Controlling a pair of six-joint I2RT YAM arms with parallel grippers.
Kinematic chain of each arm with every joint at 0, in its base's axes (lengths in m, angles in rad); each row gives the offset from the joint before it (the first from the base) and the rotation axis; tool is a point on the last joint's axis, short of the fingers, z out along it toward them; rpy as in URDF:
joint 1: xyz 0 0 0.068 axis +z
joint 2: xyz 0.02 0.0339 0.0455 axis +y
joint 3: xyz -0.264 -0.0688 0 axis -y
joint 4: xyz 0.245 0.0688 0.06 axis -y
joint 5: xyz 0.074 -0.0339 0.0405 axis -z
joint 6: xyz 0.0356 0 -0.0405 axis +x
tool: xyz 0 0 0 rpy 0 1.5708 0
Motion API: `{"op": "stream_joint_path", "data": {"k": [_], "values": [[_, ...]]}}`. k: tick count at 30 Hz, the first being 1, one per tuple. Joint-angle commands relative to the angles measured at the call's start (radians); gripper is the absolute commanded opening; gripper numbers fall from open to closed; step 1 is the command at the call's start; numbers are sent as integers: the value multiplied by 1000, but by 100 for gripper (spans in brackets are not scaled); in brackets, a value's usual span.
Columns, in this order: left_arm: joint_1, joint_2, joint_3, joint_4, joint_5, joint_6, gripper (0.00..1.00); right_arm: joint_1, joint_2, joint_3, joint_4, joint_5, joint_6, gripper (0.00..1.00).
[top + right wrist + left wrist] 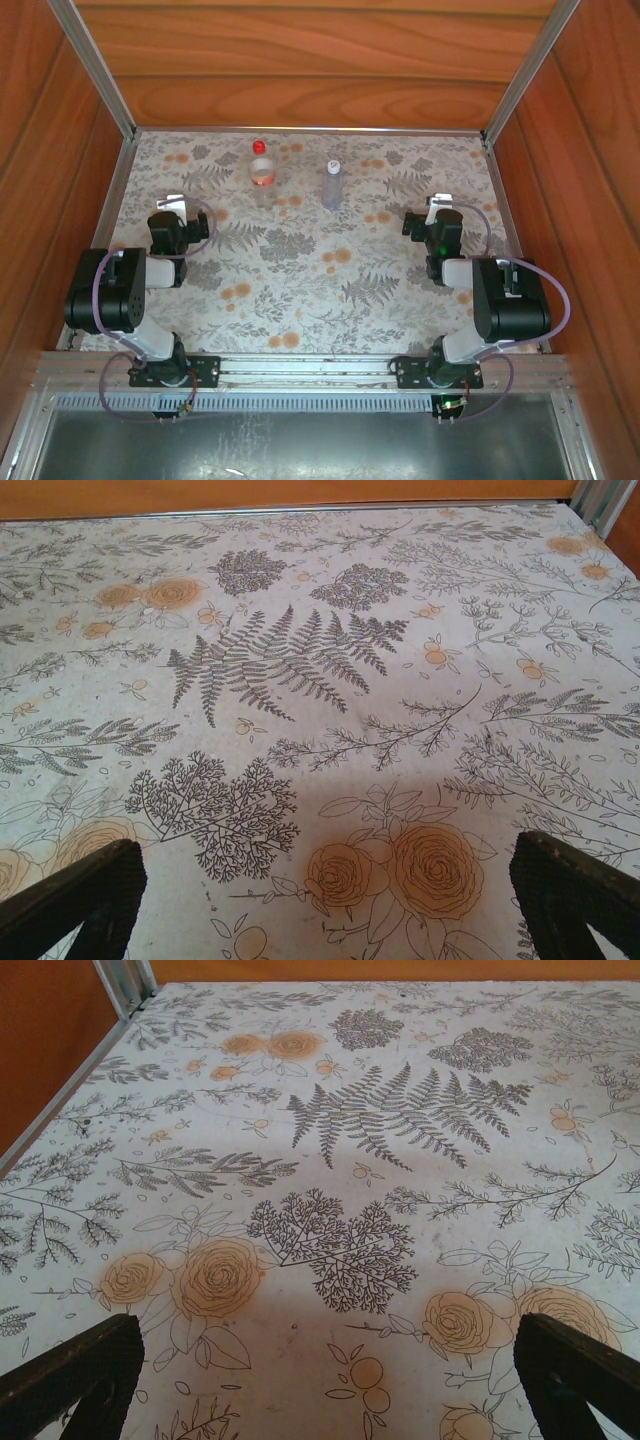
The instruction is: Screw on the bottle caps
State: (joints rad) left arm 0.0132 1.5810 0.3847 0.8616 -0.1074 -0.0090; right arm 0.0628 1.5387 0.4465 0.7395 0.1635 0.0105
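Note:
Two small clear bottles stand upright near the back of the cloth. The left bottle (263,178) has a red-and-white label band, and a red cap (260,147) sits on its neck. The right bottle (332,188) is plain and bluish, with a white cap (334,164) on top. How tightly either cap sits cannot be told. My left gripper (176,210) hovers low at the left, well short of the bottles. My right gripper (438,212) is at the right. Both are open, with bare cloth between the dark fingers (75,1375) (575,890) of the left gripper (330,1380) and right gripper (325,900).
A patterned cloth (320,280) with ferns and orange flowers covers the table. Wooden walls and metal corner rails (95,70) close in the back and both sides. A metal rail (300,370) carries both arm bases at the near edge.

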Motion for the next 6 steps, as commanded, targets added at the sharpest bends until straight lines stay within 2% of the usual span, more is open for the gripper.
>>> {"op": "stream_joint_path", "data": {"k": [1,6], "values": [[6,-2,14,24,3,-14,100,-11,-6,11,4,14,10,100],[7,-6,11,25,2,-16,100,-11,-7,11,6,14,10,100]]}}
